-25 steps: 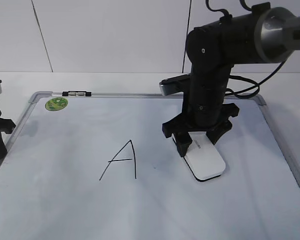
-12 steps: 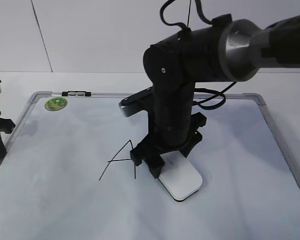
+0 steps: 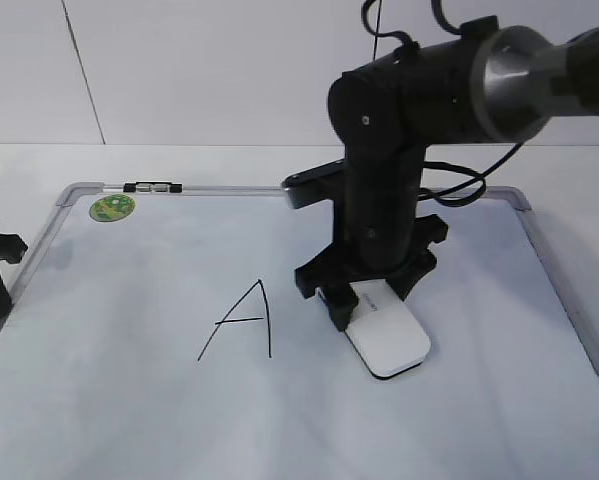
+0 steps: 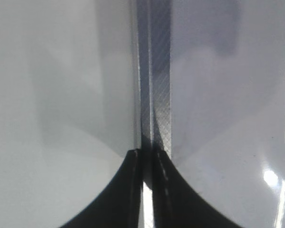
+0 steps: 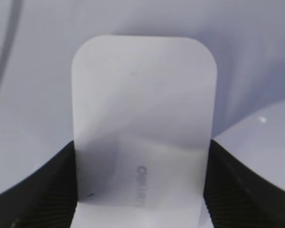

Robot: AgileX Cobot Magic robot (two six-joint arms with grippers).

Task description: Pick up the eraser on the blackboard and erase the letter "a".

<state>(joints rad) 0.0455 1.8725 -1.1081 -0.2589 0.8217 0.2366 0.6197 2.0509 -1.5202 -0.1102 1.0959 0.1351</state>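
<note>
So the right gripper (image 3: 364, 300) has its fingers (image 5: 42, 190) clamped on the near end of the eraser (image 3: 387, 338), which sits flat on the blackboard (image 3: 129, 400) right of centre, dark pad down so it can wipe. Only an angular capital "A" (image 3: 241, 320) shows, left of the eraser; no lowercase "a" visible anywhere. The left gripper (image 4: 147, 190) is at the far left on the board's frame, fingers pressed together, holding the board steady.
</note>
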